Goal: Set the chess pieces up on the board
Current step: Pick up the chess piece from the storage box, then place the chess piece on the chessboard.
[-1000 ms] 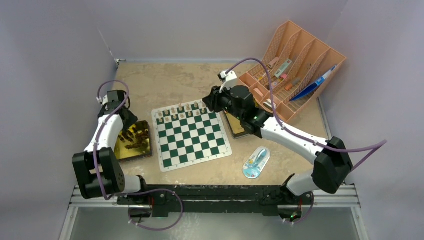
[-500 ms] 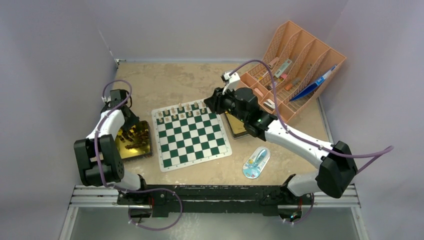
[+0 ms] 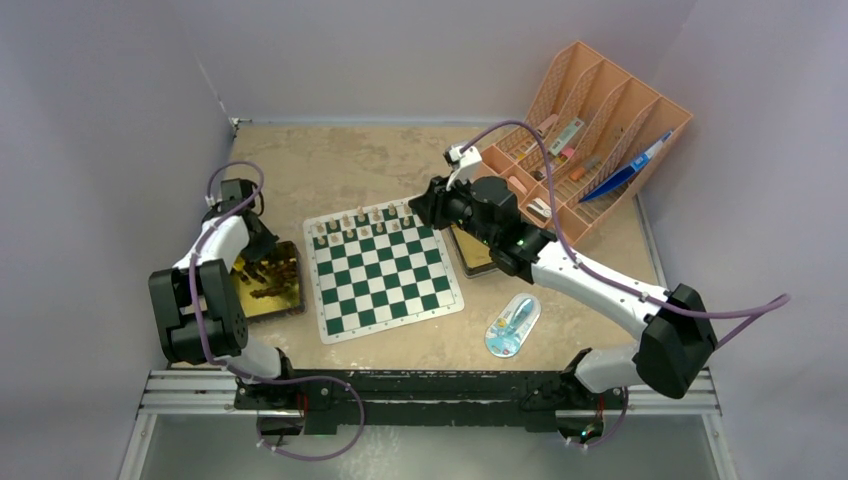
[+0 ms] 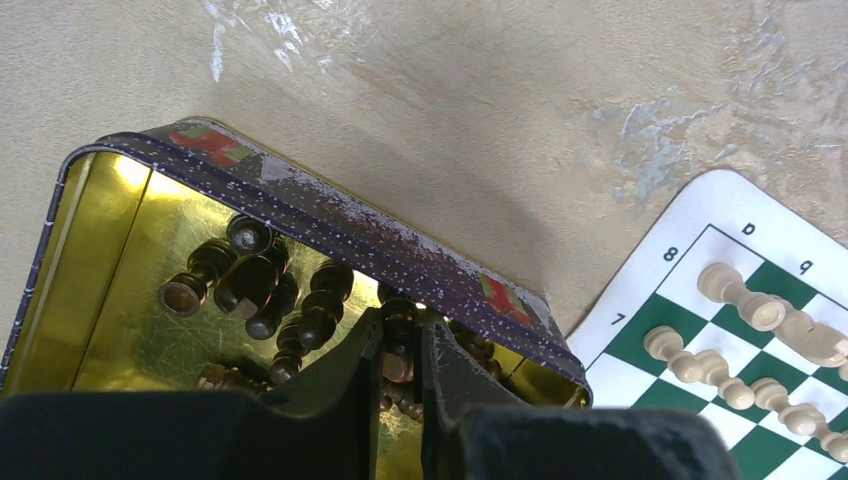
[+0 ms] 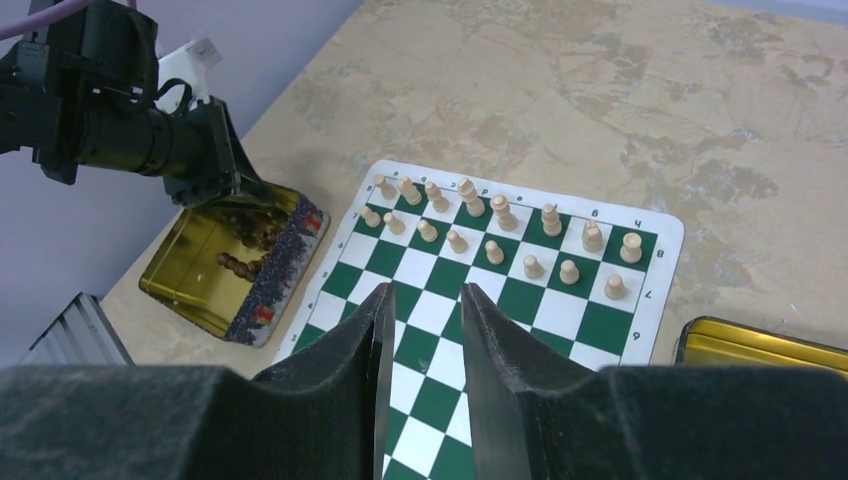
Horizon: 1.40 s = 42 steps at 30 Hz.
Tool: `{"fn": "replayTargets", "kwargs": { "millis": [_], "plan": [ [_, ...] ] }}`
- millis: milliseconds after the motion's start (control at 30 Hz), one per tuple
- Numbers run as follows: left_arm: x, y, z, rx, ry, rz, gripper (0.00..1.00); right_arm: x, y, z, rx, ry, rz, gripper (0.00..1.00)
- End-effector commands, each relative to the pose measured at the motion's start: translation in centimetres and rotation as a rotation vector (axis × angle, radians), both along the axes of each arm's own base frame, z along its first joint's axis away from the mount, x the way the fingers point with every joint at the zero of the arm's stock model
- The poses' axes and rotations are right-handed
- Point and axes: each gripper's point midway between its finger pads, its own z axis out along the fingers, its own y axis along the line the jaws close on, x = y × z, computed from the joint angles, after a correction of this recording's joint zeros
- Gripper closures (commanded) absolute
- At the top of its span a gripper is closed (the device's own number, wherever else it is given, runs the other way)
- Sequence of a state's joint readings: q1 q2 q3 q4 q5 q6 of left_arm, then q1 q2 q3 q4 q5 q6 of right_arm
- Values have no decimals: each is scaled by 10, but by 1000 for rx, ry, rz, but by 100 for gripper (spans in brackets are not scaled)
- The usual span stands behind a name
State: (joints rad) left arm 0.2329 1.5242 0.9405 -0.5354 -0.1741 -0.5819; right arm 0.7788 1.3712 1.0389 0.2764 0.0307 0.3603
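As the left gripper point(image 4: 400, 328) clamped a dark brown chess piece point(image 4: 398, 362) in the shiny gold tin point(image 4: 330, 215), lifting vertically seemed safest.

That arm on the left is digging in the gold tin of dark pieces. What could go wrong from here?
1. The left jaws pinch a dark piece among crowded neighbours; a second could lift too, or it might slip out.
2. The wall of the tin rises close beside the jaws; lifting could snag it and nudge the board.
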Motion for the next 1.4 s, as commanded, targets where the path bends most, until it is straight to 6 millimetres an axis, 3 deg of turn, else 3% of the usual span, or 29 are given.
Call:
{"fn": "replayTargets", "kwargs": {
  "millis": [0,100,267,400,533,633,967,1200,1367],
  "plan": [
    [17,5,29,10,-77,-7,93,-5,2,26,65,-48,20,67],
    [22,-1,49,-4,-131,-49,98,-7,0,25,53,-35,19,63],
    [26,-15,91,-13,-246,-167,100,-17,-12,30,71,-17,-2,45],
    [23,-18,107,-4,-270,-196,100,-28,-20,26,74,0,4,33],
    [21,-50,122,-99,-321,-344,100,-35,-31,19,49,20,-14,20],
    [15,-71,128,-114,-325,-426,100,-41,-42,13,39,28,-34,4],
    [-29,-177,126,-239,-284,-697,100,-62,-73,2,7,53,-78,1],
    [-65,-227,112,-268,-229,-789,100,-71,-91,4,7,60,-115,1],
    [-88,-255,88,-216,-151,-845,100,-74,-103,8,22,55,-156,1]
  ]
}}
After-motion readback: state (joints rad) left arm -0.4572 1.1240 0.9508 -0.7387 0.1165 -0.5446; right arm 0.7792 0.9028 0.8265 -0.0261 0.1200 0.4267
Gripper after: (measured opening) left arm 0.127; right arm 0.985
